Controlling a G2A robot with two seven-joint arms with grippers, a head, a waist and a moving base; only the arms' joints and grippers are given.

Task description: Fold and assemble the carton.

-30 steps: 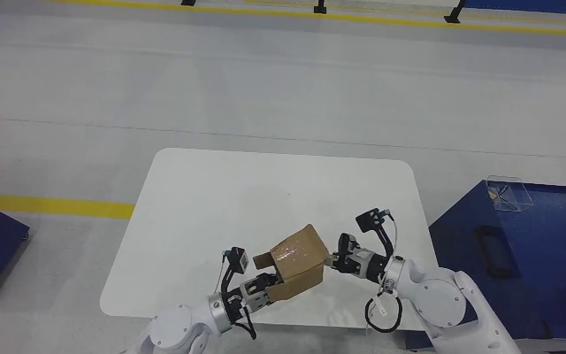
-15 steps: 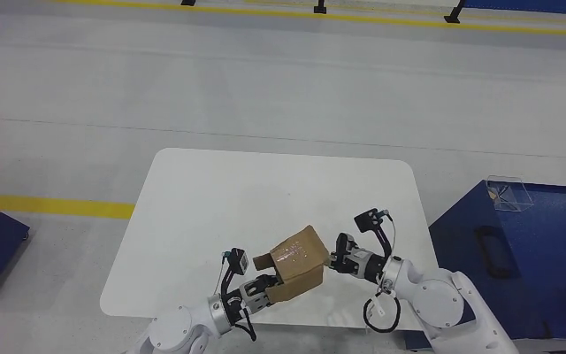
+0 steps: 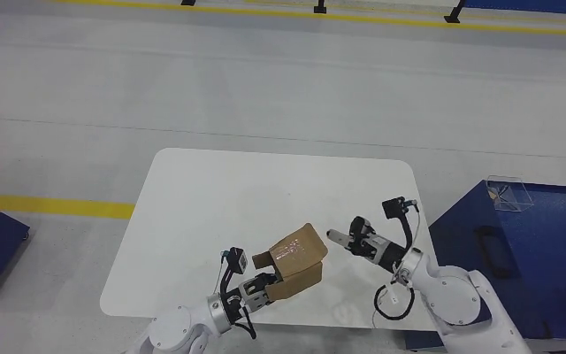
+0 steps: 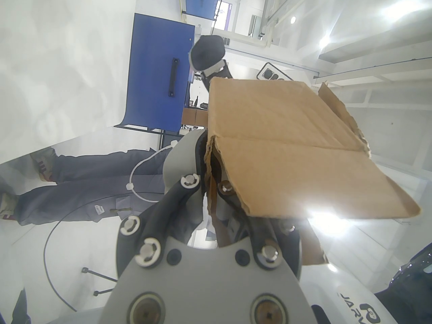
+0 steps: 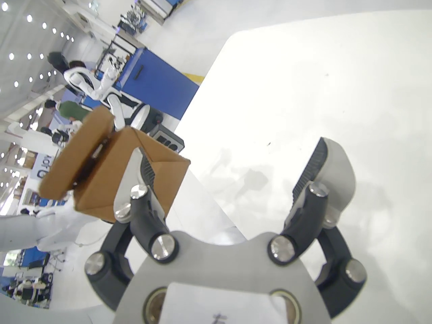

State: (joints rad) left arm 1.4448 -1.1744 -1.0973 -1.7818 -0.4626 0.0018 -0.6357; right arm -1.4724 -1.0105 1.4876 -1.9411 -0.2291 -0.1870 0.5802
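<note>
A brown cardboard carton is held tilted well above the white table, near its front edge. My left gripper is shut on the carton's lower left flap. In the left wrist view the carton spreads out past that gripper, whose fingers pinch a torn cardboard edge. My right gripper is open a short way to the right of the carton, not touching it. Seen from the right wrist, the carton lies beyond one finger of the right gripper, with only bare table between the fingers.
A blue cabinet stands close to the table's right side, with a clear plastic box on top. The table's back and left parts are bare white surface.
My right gripper has drawn back to the right, off the carton's right edge, and now stands apart from it. The left gripper and carton have hardly moved.
</note>
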